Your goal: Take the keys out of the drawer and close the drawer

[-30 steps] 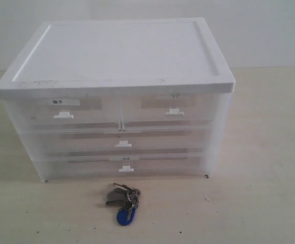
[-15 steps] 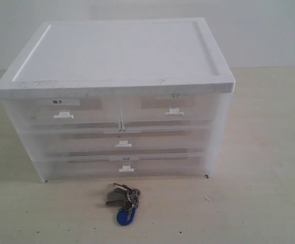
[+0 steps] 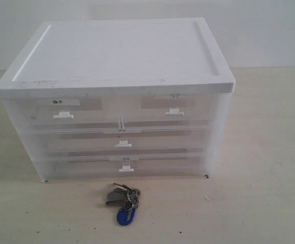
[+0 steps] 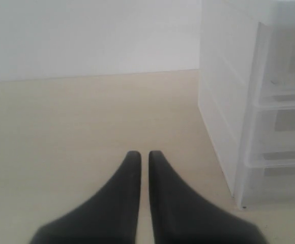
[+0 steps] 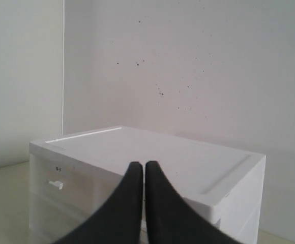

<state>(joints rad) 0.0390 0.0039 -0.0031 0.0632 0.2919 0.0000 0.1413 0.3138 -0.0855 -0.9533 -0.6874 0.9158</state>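
The cabinet (image 3: 117,56) has a smooth white lid over cloudy, translucent plastic tiers. Its middle drawer (image 3: 81,140) sits flush with the front, and whatever is inside blurs behind the plastic. The keys (image 3: 120,194), dull metal with a blue oval fob (image 3: 125,217), lie on the pale table (image 3: 259,193) just before the cabinet. Left gripper (image 4: 143,154) and right gripper (image 5: 140,163) each show black tapered fingers pressed nearly together, holding nothing.
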